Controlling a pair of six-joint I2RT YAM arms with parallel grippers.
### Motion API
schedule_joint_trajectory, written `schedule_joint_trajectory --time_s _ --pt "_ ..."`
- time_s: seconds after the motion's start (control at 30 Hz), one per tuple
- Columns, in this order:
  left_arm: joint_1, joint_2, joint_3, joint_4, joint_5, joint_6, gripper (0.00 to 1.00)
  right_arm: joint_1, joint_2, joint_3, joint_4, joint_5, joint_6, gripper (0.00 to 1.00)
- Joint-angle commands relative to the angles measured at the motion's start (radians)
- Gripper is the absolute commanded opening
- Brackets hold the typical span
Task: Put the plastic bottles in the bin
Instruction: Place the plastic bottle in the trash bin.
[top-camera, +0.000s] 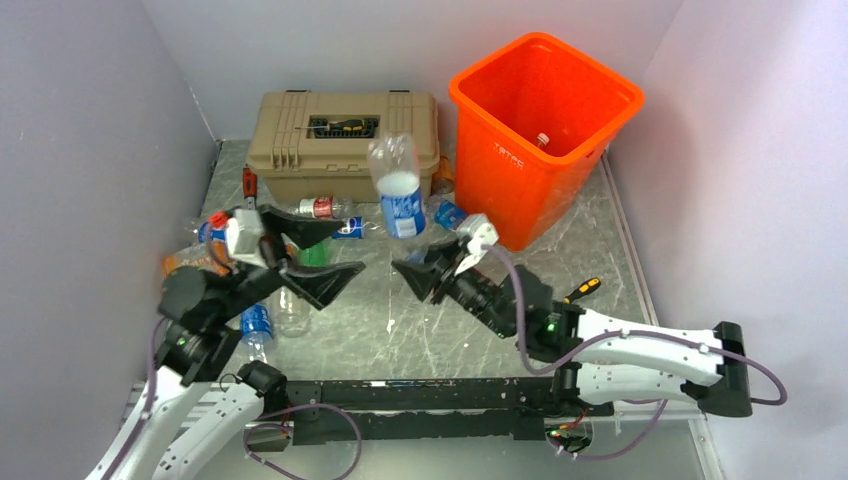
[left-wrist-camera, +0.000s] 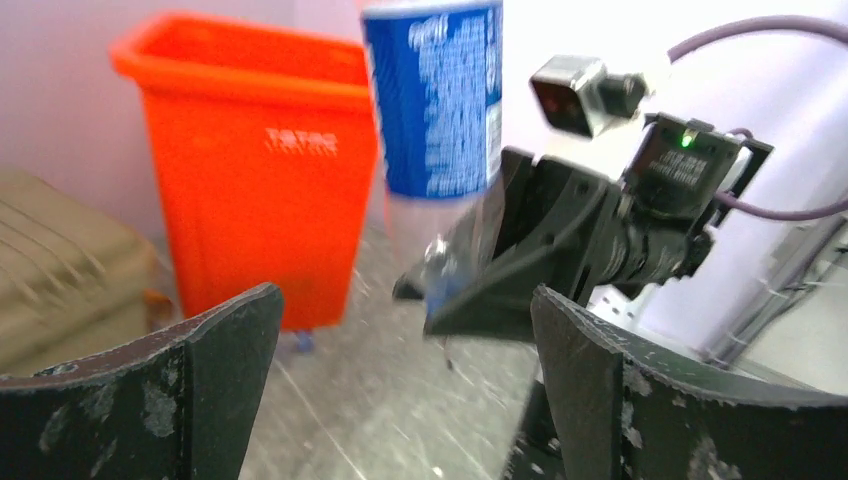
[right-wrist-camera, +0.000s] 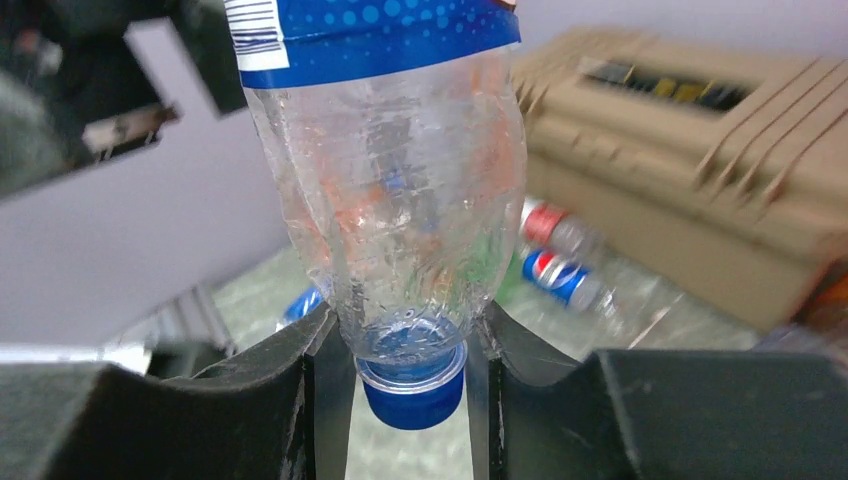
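Observation:
A clear plastic bottle (top-camera: 400, 195) with a blue Pepsi label stands upside down above the table's middle. My right gripper (top-camera: 418, 262) is shut on its neck. In the right wrist view the fingers (right-wrist-camera: 300, 370) pinch the bottle (right-wrist-camera: 400, 200) just above its blue cap (right-wrist-camera: 412, 385). My left gripper (top-camera: 325, 255) is open and holds nothing, just left of the bottle. From the left wrist the gripper (left-wrist-camera: 405, 330) faces the bottle (left-wrist-camera: 435, 100). The orange bin (top-camera: 510, 180) stands at the back right and something pale lies inside it. More bottles (top-camera: 322, 208) lie before the toolbox.
A tan toolbox (top-camera: 340, 145) sits at the back centre with a screwdriver (top-camera: 345, 124) on its lid. Crushed bottles (top-camera: 195, 245) are heaped at the left, and one (top-camera: 257, 325) lies by the left arm. A yellow-handled screwdriver (top-camera: 583, 290) lies beside the right arm. Walls close in on both sides.

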Motion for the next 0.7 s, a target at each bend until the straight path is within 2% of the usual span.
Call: schedule_joint_trajectory --time_s 0.0,0.13,0.27,0.37,0.5,0.67 --pt "-0.003 -0.033 0.129 -0.268 -0.184 0.245 1.00 0.002 -0.031 0.257 -0.187 0.192 -0.220 0.00" --pt "-0.003 -0.015 0.095 -0.304 -0.371 0.300 0.99 -0.046 0.033 0.458 -0.278 0.357 -0.351 0.00" --pt "-0.002 0.005 0.018 -0.279 -0.491 0.266 0.99 -0.306 0.092 0.626 -0.367 0.309 -0.297 0.00" --pt "0.002 0.030 0.002 -0.298 -0.528 0.255 0.97 -0.469 0.115 0.687 -0.349 0.274 -0.250 0.00" --pt "0.008 0.043 0.006 -0.331 -0.548 0.261 0.95 -0.596 0.161 0.705 -0.213 0.299 -0.275 0.00" --pt "0.009 0.047 0.007 -0.372 -0.555 0.257 0.94 -0.771 0.266 0.754 -0.219 0.251 -0.192 0.00"
